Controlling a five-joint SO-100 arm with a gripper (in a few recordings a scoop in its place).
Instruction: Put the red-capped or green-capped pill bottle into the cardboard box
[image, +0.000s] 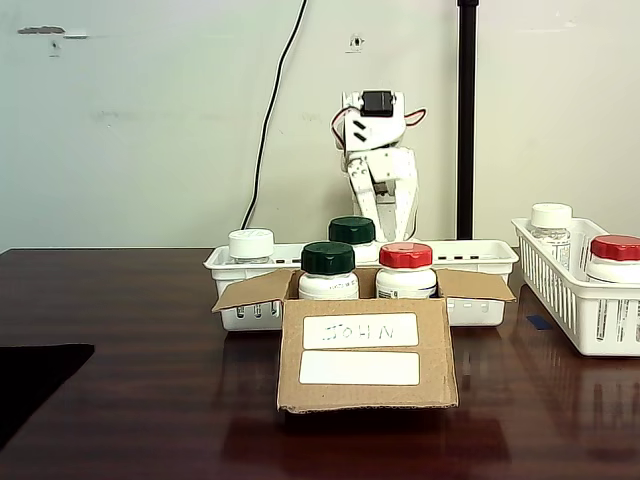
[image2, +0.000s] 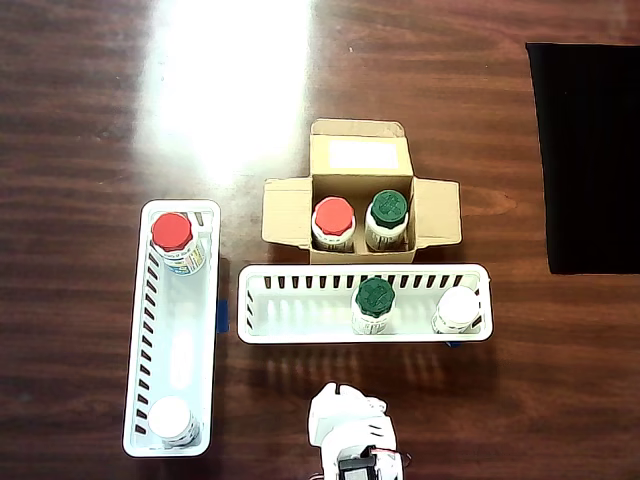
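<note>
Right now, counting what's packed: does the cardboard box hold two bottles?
Yes: a red-capped bottle and a green-capped bottle stand inside the cardboard box.

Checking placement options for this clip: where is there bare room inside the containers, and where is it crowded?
The cardboard box is crowded: two bottles fill it. The long basket is bare left of its green-capped bottle. The side basket is bare between its red-capped bottle and white-capped bottle.

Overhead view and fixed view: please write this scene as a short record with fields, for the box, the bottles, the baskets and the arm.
cardboard box: open, holds two bottles
in box: red-capped bottle, green-capped bottle, upright, side by side
near basket: second green-capped bottle, white-capped bottle
side basket: red-capped bottle, white-capped bottle
arm: folded up behind the baskets, holding nothing that can be seen
gripper state: cannot tell
</note>
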